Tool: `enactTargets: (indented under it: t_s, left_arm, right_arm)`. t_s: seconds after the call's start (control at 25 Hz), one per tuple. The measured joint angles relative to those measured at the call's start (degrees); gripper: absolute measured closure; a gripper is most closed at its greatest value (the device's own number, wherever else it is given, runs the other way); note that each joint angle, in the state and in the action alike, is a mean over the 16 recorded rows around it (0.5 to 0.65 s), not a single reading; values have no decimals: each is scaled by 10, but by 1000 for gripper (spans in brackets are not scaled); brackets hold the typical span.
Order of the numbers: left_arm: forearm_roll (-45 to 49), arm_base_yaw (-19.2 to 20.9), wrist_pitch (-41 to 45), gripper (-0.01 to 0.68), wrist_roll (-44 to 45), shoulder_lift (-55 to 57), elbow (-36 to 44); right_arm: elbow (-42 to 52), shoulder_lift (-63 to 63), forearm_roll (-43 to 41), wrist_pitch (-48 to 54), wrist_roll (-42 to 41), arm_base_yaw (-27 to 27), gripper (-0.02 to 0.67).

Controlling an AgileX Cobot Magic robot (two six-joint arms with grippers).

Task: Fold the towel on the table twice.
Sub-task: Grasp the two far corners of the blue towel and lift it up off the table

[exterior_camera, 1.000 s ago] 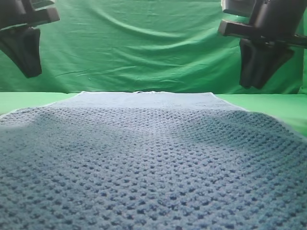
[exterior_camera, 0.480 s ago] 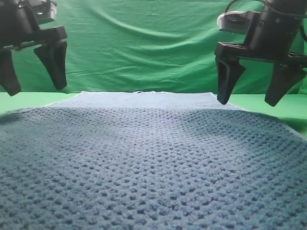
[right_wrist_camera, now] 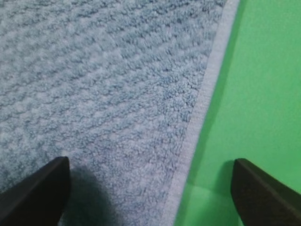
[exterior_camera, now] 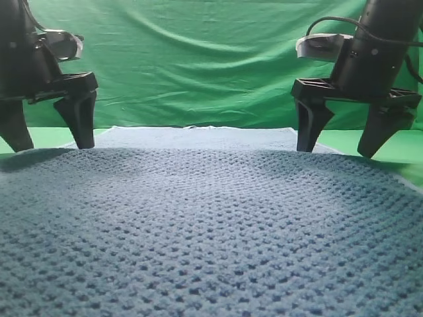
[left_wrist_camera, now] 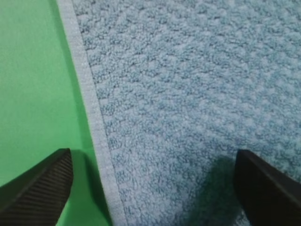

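1. The towel lies flat and spread out on the green desk, filling most of the high view; its far edge runs across in front of the wrinkled green backdrop.
2. The left gripper hangs over the towel's left side with its two black fingers spread wide, tips pointing down and close to the cloth. Nothing is between them.
3. In the left wrist view the pale trim of the towel runs between the two fingers: one finger is over bare desk, the other over the towel.
4. The right gripper hangs over the towel's right side, fingers also spread wide and holding nothing.
5. In the right wrist view one finger is over the towel, the other over the desk, with the pale trim between them.
6. Whether any fingertip touches the cloth cannot be told.
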Motion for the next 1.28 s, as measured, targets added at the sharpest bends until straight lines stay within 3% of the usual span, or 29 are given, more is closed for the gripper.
enactTargets:
  t_s: [0.28,0.44,0.6,0.96,1.12,1.28]
  left_arm:
    - [0,0,-7,31,0,7,-3]
    - [-1,0,-9,69,0,8,-3]
    - [-2,0,-10,192,0,9,-3]
    - [-3,0,-9,543,0,7,-3]
    - [-3,0,-6,646,0,-6,-3]
    - [-3,0,-2,669,0,-32,-3]
  right_arm:
    - [-2,4,1,-6,-1,6,58]
    - [-2,5,3,-6,-1,11,139]
    - [-3,6,5,-1,0,16,282]
    - [-35,11,6,51,6,21,581]
    - [-68,11,4,89,10,22,642]
    - [-109,3,-4,125,13,22,649]
